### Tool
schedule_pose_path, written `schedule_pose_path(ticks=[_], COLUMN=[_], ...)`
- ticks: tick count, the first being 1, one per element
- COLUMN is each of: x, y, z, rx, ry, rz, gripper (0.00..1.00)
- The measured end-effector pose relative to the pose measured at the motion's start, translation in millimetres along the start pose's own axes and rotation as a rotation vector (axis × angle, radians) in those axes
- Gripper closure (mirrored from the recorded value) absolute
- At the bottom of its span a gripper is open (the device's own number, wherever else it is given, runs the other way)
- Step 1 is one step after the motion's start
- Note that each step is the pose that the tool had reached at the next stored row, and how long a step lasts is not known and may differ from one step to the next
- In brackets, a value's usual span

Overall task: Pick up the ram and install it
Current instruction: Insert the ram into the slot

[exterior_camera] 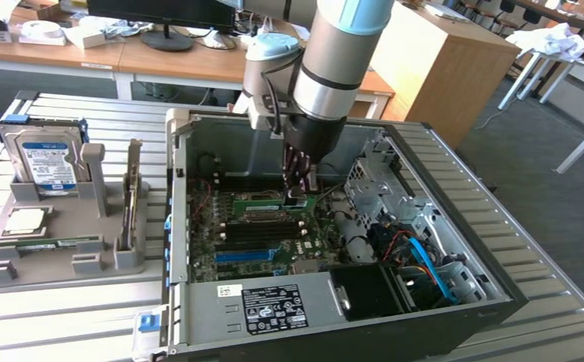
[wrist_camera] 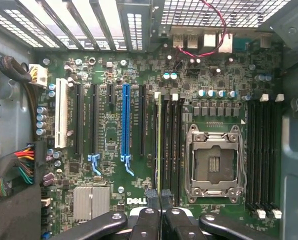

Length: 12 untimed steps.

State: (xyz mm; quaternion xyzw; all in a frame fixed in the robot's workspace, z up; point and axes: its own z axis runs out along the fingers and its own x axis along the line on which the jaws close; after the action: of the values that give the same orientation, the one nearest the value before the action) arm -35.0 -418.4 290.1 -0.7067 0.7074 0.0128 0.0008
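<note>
Looking across the exterior view: gripper [exterior_camera: 302,187] low inside the open black steel computer case [exterior_camera: 472,226], over the board. Alongside, on the ridged grey plastic tray [exterior_camera: 60,268]: one blue-labelled silver hard drive [exterior_camera: 45,158], one square silver processor [exterior_camera: 25,220], one flat green stick [exterior_camera: 45,243]. From the wrist view: black fingers pressed together at the nearest end of the long thin green ram [wrist_camera: 159,140], held on edge in the air above the slots just beside the one metal-framed processor socket [wrist_camera: 214,160]. Best pressed straight down, evenly, square to the slot. One blue expansion slot [wrist_camera: 125,120], one white slot [wrist_camera: 60,112].
</note>
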Motion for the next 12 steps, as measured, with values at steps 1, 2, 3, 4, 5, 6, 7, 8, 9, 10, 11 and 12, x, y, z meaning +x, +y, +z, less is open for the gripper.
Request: schedule_pose_path(ticks=[1,2,3,4,5,6,7,8,9,10,11,12], x=[0.0,0.0,0.0,0.0,0.0,0.0,0.0,0.0,0.0,0.0,0.0,0.0], y=[-0.6,-1.3,-2.0,-2.6,-3.1,-3.4,-3.7,-3.8,-3.8,-3.8,-3.8,-3.9], z=[0.0,0.0,0.1,0.0,-0.1,0.1,0.1,0.3,0.3,0.6,1.2,1.8], rx=[-0.002,-0.0047,-0.0085,-0.0137,-0.0181,-0.0224,-0.0269,-0.0305,-0.0317,-0.0317,-0.0316,-0.0316], ry=[0.0,-0.0001,-0.0002,-0.0001,0.0001,0.0,0.0,0.0,0.0002,0.0001,-0.0004,-0.0003], rz=[0.001,0.001,0.002,0.002,0.003,0.003,0.003,0.004,0.004,0.004,0.004,0.004], gripper=[0.88,0.88,0.88,0.88,0.88,0.88,0.88,0.88,0.88,0.88,0.88,0.88])
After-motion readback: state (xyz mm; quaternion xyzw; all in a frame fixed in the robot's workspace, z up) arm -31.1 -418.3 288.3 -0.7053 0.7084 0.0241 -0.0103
